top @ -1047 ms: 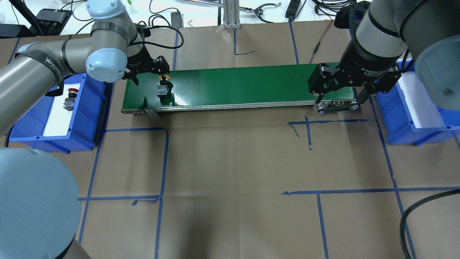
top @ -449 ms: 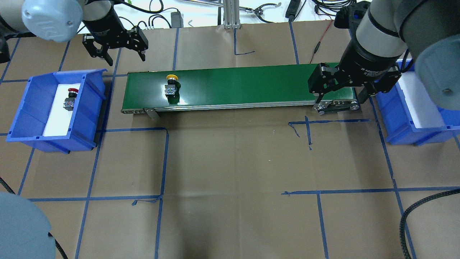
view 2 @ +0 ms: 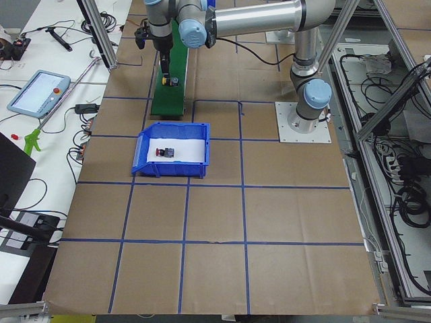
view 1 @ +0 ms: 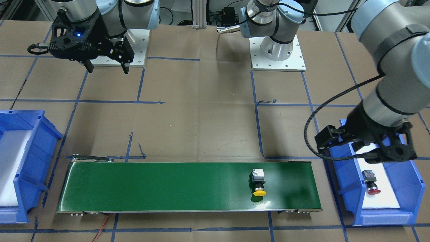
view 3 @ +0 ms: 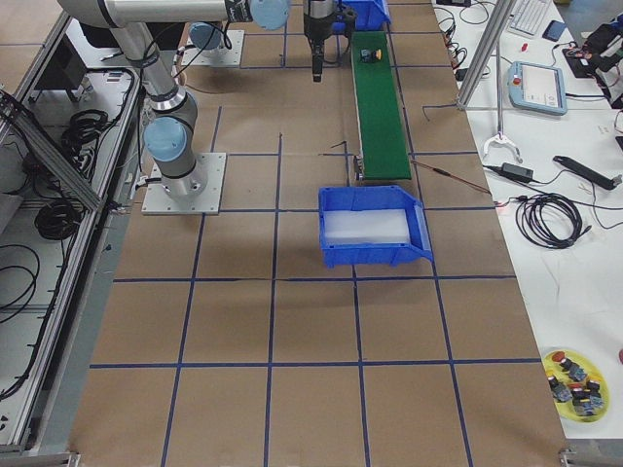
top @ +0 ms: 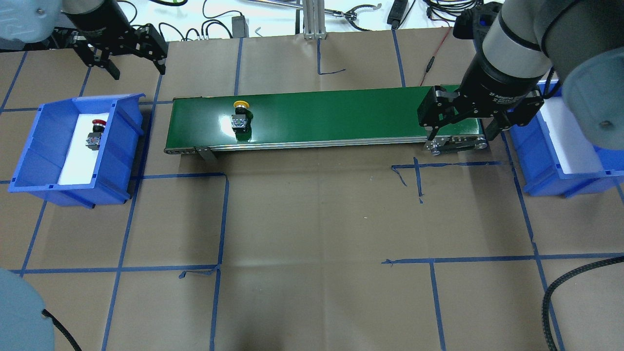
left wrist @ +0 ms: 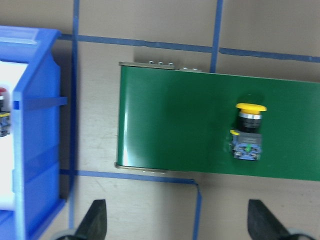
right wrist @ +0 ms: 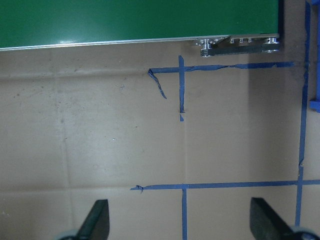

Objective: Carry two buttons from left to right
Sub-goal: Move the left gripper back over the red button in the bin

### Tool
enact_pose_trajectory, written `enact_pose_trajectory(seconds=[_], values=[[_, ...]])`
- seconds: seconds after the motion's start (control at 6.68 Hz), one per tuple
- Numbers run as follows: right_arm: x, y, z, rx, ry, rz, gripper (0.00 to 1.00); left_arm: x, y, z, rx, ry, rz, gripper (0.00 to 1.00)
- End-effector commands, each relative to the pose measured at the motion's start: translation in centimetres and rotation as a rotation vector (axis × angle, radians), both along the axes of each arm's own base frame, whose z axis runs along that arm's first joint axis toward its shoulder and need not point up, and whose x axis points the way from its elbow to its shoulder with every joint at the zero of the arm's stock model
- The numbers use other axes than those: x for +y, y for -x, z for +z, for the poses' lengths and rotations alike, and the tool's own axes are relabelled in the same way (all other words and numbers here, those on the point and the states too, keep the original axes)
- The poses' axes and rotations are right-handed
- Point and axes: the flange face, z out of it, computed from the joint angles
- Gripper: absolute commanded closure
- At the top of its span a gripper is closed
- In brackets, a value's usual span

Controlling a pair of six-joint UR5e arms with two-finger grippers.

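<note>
Two buttons logged: we find the yellow button free on the belt near its left end, likely to ride right, the red button in the left bin, left gripper wide and empty at far left, right gripper wide over the table beside the right end, likely to receive.

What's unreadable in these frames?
Red-capped push button: left wrist view, cut by the left edge, blurred.
Yellow-capped push button: exterior right view, too small for detail.
Right blue plastic bin: overhead view, right arm covers part of its inside.
Small parts on the yellow dish: exterior right view, too small to identify.
</note>
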Motion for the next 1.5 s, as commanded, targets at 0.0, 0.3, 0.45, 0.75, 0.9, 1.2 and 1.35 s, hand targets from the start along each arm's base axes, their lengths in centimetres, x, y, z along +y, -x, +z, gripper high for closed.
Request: enact_pose_trajectory(seconds=[0.0,0.3,0.45,0.75,0.9,1.2,1.35], values=[[0.0,0.0,0.0,-0.001,0.000,0.000,0.00,1.0,-11.0,0.3,-0.011,0.002,-0.045,0.00],[0.0,0.0,0.0,-0.001,0.000,0.000,0.00,1.9,-18.0,-0.8,-0.011,-0.010,-0.096,0.00],[0.0,0.0,0.0,-0.001,0.000,0.000,0.00,2.1,-19.8,-1.2,-0.012,-0.010,-0.103,0.00],[0.0,0.0,0.0,-0.001,0.000,0.000,0.00,1.5,-20.4,-2.8,0.000,-0.029,-0.101,0.00],[0.0,0.0,-0.1,-0.001,-0.002,0.000,0.00,0.8,-20.8,-4.4,0.000,-0.025,-0.099,0.00],[0.0,0.0,-0.1,0.001,-0.002,0.000,0.00,-1.0,-21.7,-8.7,-0.010,-0.010,-0.100,0.00],[0.0,0.0,-0.1,-0.001,-0.002,0.000,0.00,-1.6,-22.0,-10.4,-0.005,-0.019,-0.099,0.01]])
